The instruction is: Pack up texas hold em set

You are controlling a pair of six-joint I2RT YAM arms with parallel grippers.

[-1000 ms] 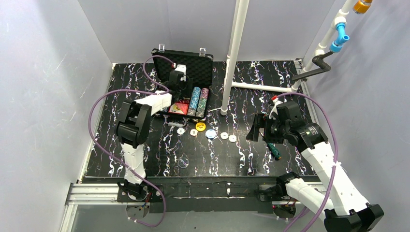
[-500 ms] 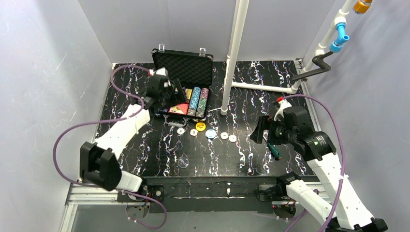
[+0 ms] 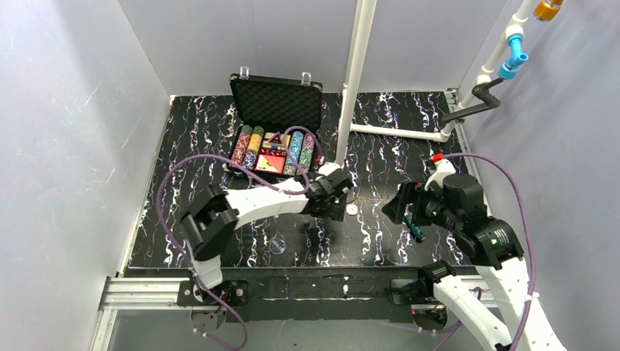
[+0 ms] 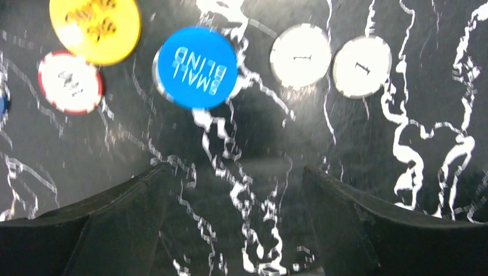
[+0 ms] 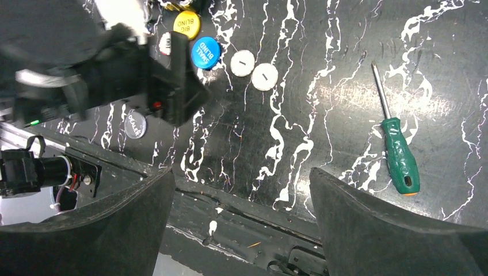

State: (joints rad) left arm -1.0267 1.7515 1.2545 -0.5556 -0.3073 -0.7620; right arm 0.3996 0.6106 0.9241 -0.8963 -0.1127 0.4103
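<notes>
Your left end effector (image 4: 235, 172), spread and empty, hovers by the round blue plastic disc (image 4: 197, 67) on the marbled black worktop (image 4: 357, 144). You'd next centre, descend and pinch it for the open black foam-lined case (image 3: 276, 102). Your right end effector (image 5: 240, 175) hangs spread.

**Left arm (image 3: 267, 199) out in front of the case (image 3: 278, 102)**

My left arm lies stretched across the surface (image 3: 190, 146) — jaws low, just in front of the open case and its rows of chips (image 3: 296, 150). One white disc (image 3: 352, 209) shows beside them. My right arm (image 3: 504, 274) hangs just by the green-handled screwdriver (image 3: 417, 232).
</notes>
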